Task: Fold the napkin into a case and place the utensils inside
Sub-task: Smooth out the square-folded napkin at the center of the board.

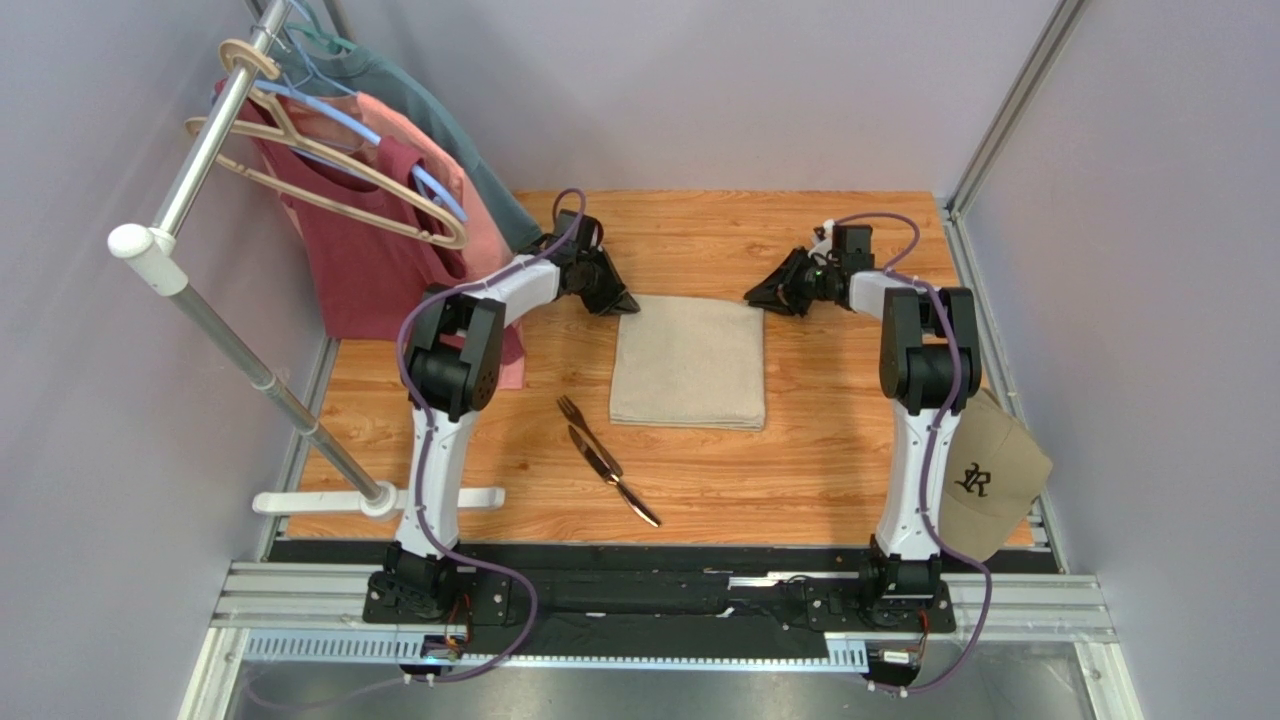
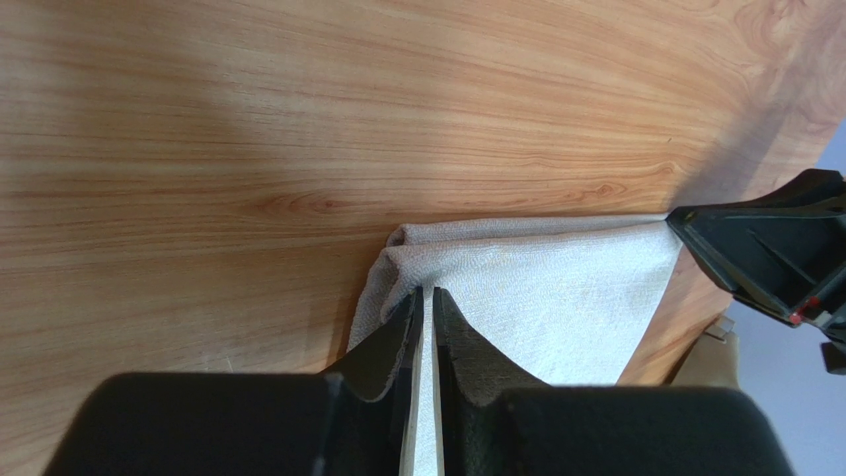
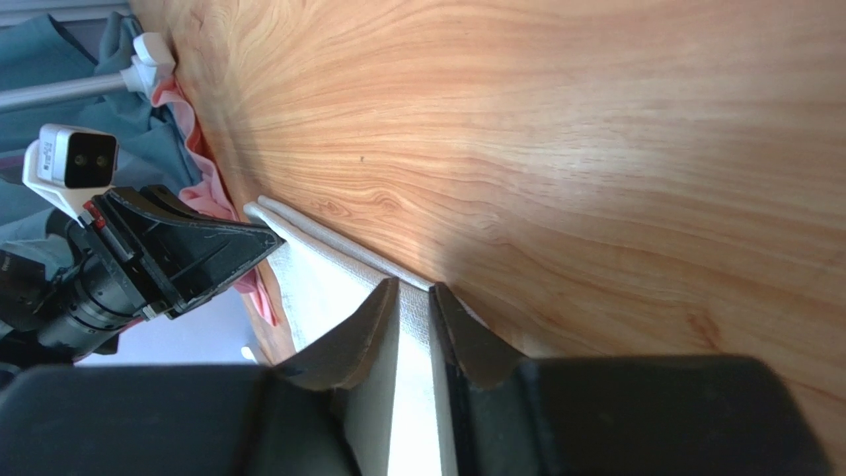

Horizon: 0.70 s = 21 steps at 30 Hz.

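The beige napkin (image 1: pixel 688 360) lies folded into a flat rectangle in the middle of the table. My left gripper (image 1: pixel 618 302) sits at its far left corner. In the left wrist view its jaws (image 2: pixel 422 291) are pressed to a thin slit, with the napkin (image 2: pixel 556 297) bunched up at the tips. My right gripper (image 1: pixel 762 296) is at the far right corner. Its fingers (image 3: pixel 415 285) stand a little apart over the napkin's edge (image 3: pixel 318 283), holding nothing. The dark fork (image 1: pixel 574 413) and knife (image 1: pixel 616 477) lie end to end on the wood, left of and nearer than the napkin.
A clothes rack (image 1: pixel 226 323) with red and pink shirts (image 1: pixel 376 240) on hangers stands at the left, its base (image 1: pixel 323 503) near the left arm. A tan cap (image 1: pixel 992 473) rests at the table's right edge beside the right arm.
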{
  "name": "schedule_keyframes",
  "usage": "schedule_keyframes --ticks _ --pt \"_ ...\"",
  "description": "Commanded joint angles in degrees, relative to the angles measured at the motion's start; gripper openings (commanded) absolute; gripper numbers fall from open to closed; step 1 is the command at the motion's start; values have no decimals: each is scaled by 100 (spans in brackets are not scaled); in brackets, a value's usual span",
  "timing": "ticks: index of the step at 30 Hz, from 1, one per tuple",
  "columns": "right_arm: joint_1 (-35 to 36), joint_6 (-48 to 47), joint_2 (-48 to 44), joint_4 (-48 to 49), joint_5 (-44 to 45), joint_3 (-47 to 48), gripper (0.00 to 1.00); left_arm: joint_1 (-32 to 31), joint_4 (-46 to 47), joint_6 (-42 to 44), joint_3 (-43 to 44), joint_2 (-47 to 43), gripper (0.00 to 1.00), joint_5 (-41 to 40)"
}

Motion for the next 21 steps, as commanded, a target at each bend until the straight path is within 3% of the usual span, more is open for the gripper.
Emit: schedule_keyframes --ticks 1,3,8,15,21 --pt "74 -640 -847 -736 455 373 32 -19 -444 100 225 122 16 -16" --pt "144 -685 -1259 -782 526 215 42 -19 -426 108 216 122 15 -6" --pt "373 -300 -1420 -90 79 -548 47 -19 -514 135 208 95 13 -77" --pt "109 -333 -410 474 -290 -438 27 -19 -716 135 313 122 4 -147" --pt "-225 -105 251 695 -459 231 27 -27 -786 135 366 139 0 -261"
